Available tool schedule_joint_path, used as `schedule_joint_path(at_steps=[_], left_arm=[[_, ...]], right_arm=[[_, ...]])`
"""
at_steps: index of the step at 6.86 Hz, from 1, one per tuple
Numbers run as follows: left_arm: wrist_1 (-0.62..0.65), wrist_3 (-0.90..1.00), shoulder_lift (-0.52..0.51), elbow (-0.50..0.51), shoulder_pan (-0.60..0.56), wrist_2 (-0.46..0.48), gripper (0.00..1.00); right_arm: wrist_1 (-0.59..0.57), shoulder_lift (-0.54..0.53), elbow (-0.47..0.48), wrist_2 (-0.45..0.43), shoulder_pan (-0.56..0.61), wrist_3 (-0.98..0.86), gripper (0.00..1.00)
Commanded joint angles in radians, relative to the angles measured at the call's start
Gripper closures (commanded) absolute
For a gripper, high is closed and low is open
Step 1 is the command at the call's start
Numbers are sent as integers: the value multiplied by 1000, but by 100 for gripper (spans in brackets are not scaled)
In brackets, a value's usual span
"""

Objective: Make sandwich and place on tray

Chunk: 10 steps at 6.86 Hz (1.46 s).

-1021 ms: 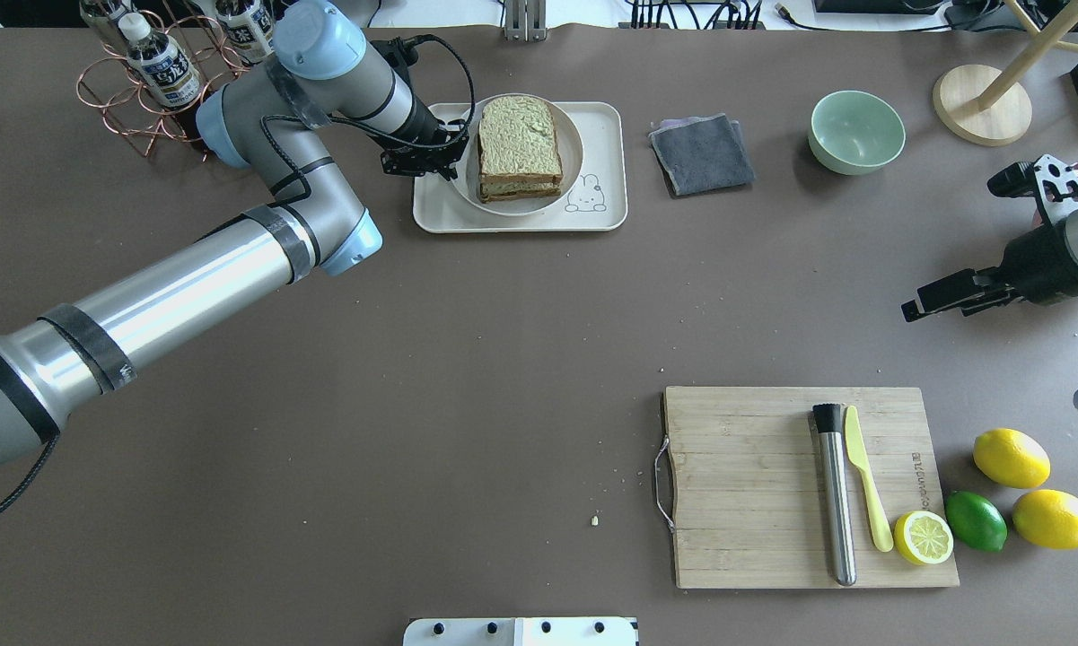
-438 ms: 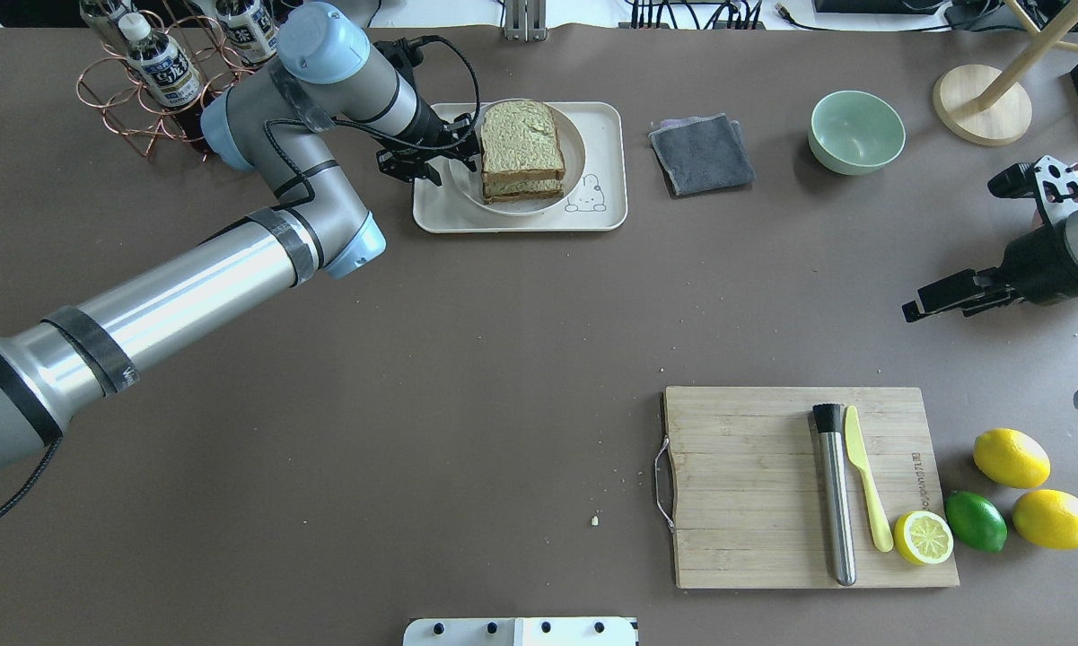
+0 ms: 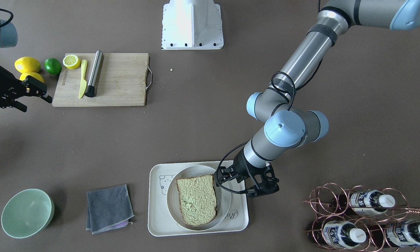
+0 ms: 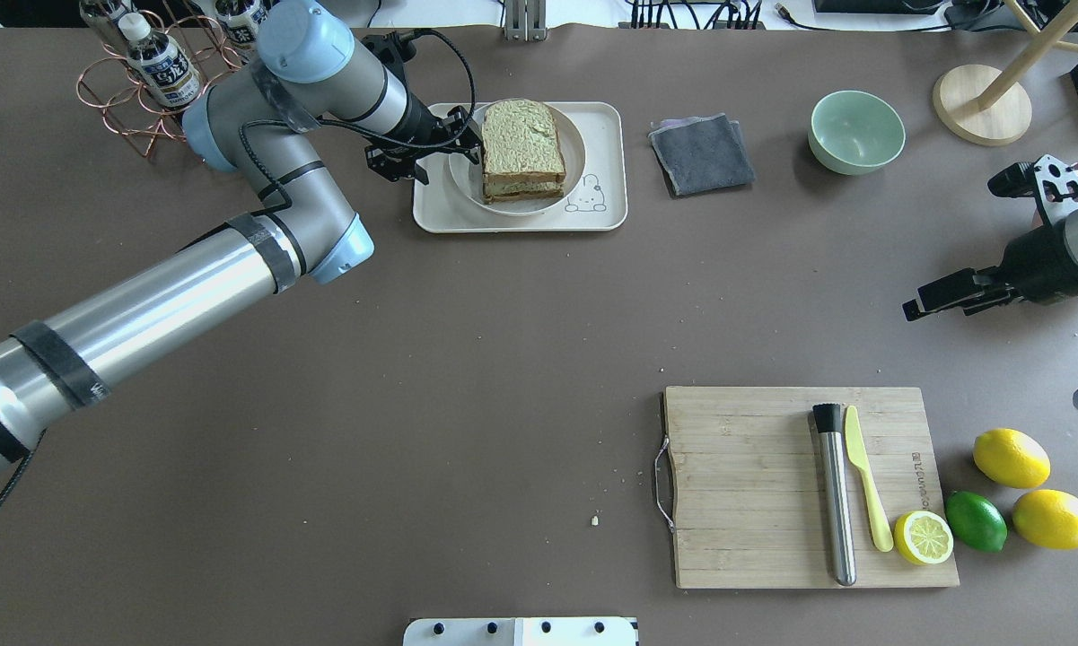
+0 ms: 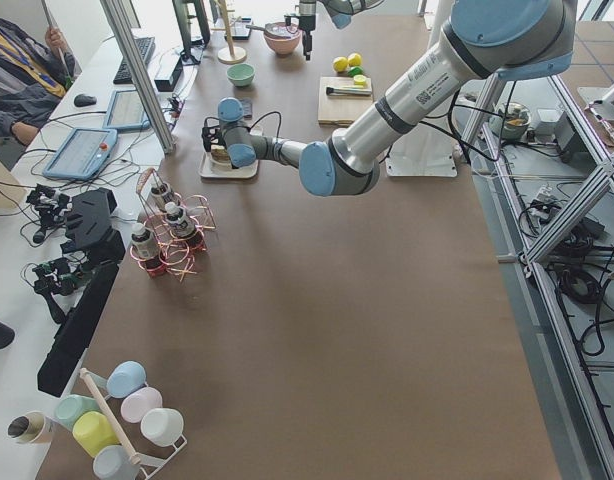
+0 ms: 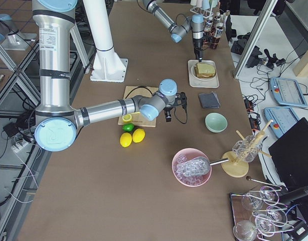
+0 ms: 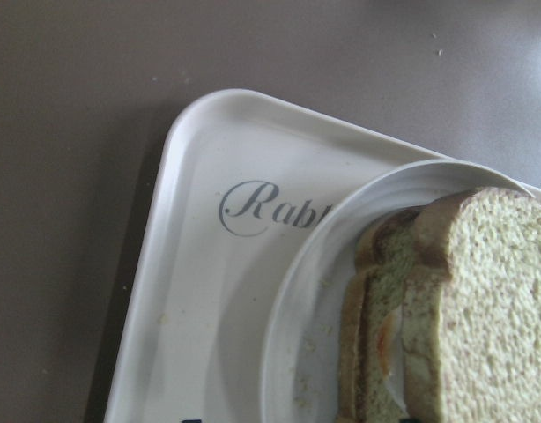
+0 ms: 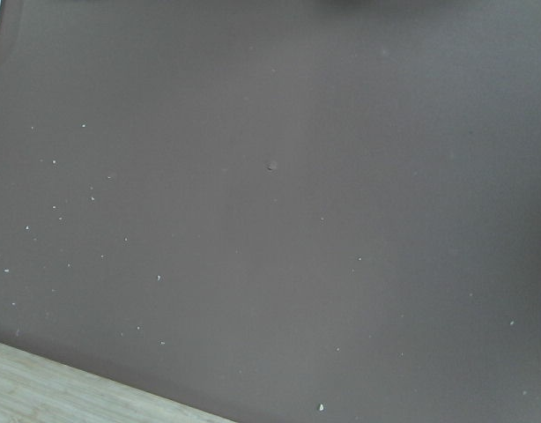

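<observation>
The sandwich (image 4: pixel 522 144), two greenish-tan bread slices with brown crust, lies on a round white plate (image 4: pixel 577 148) that sits on the cream-white tray (image 4: pixel 521 224) at the far left-centre. In the left wrist view the egg (image 7: pixel 389 339) shows white and orange between the slices, beside the "Rabbit" lettering on the tray (image 7: pixel 191 291). My left gripper (image 4: pixel 460 135) hovers at the plate's left rim, also seen in the front-facing view (image 3: pixel 221 176); it looks open and holds nothing. My right gripper (image 4: pixel 914 308) is open and empty at the right, above bare table.
A wooden cutting board (image 4: pixel 754 489) at the front right carries a steel muddler, a yellow knife and a half lemon, with lemons and a lime beside it. A grey cloth (image 4: pixel 702 152), a green bowl (image 4: pixel 856 131) and a bottle rack (image 4: pixel 157 81) stand along the far edge.
The plate with the sandwich has settled lower onto the tray. My left arm has then opened its gripper and is still at the plate's rim. The right arm has not moved.
</observation>
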Motion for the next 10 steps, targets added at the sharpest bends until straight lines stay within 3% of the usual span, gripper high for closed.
schedule_joint_path(at_steps=[1,3,4,6,8,10], left_arm=[[169,34,146,-292,-2,0,4],[232,142,342,-540,-24,-8,3],[342,296,431,-660,-53,-8,3],[435,586,699,-893,-119,-11,3],[502,853,852,-955,-225,-72,3],[509,1010,952,-971,-334,-123,3]], right_arm=[[-6,-12,-15,-23,2,0,0],[-6,-20,-54,-38,24,-18,0],[-7,-29,-99,-37,67,-119,0],[-9,-61,-191,-37,190,-335,0],[-68,-61,-278,-28,332,-568,0],[-263,-61,-271,-29,461,-783,0]])
